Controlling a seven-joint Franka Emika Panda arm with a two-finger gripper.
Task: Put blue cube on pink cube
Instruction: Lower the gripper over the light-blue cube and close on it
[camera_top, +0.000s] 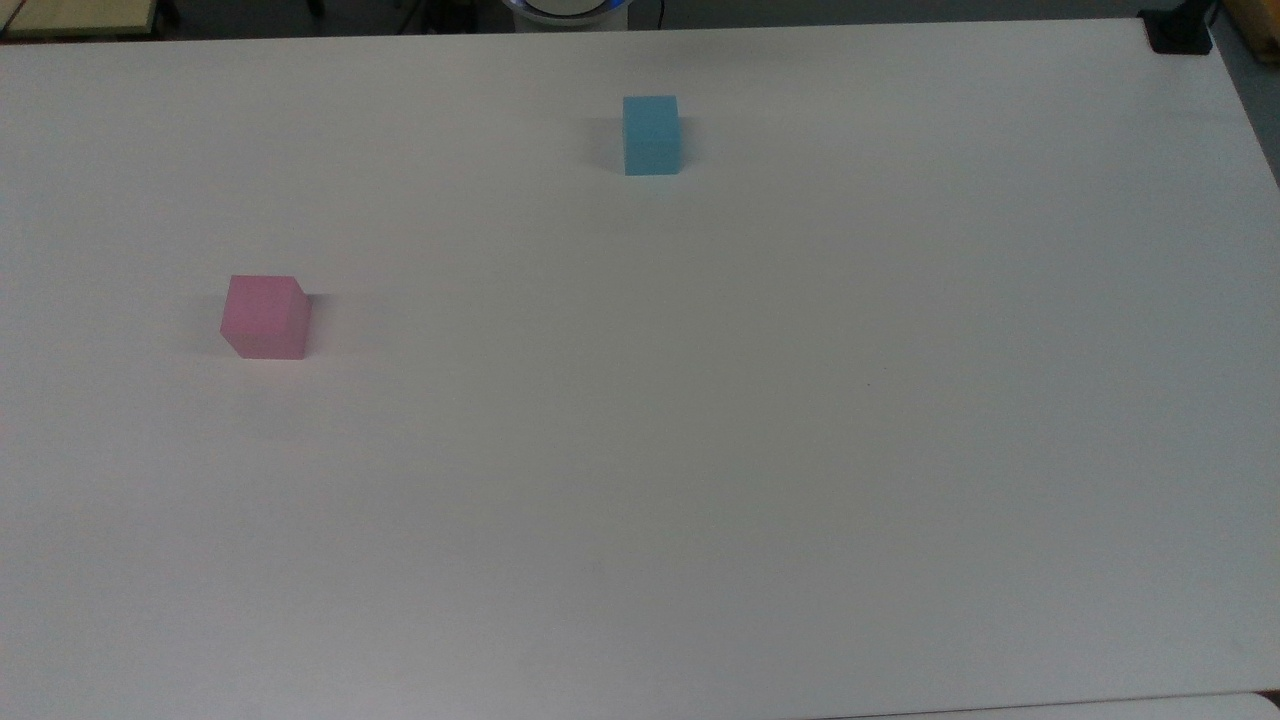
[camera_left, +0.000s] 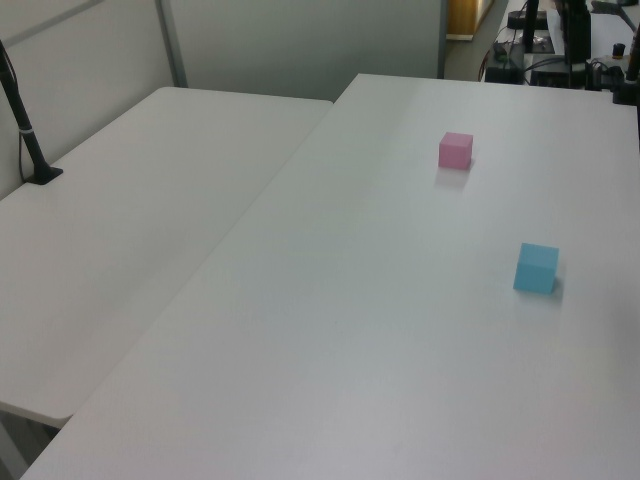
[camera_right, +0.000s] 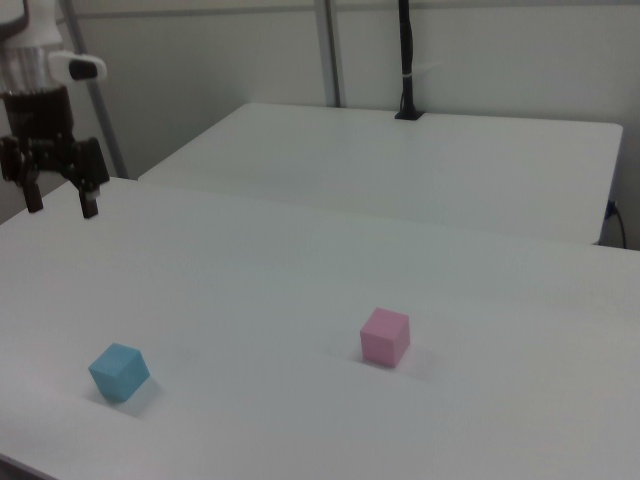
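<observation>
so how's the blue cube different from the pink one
The small matte sky-blue cube differs from the small matte pastel pink cube in colour. In the top view the blue cube sits higher and further right; its front face looks square-on, while the pink cube is slightly turned. Both look alike in size and rest apart on the white table.

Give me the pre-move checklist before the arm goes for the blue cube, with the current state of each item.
1. Gripper open and empty: ok, fingers spread with nothing between them.
2. Blue cube free to grasp: ok, it sits alone on the white table with nothing touching it.
3. Pink cube top face bare: ok, nothing rests on it.
4. Cubes apart: ok, a wide stretch of bare table separates them in the top view.
5. Gripper lined up over the blue cube: not ok, in the right view it hangs high and well behind the cube.
6. Finger line matched to the blue cube's faces: cannot tell.
</observation>
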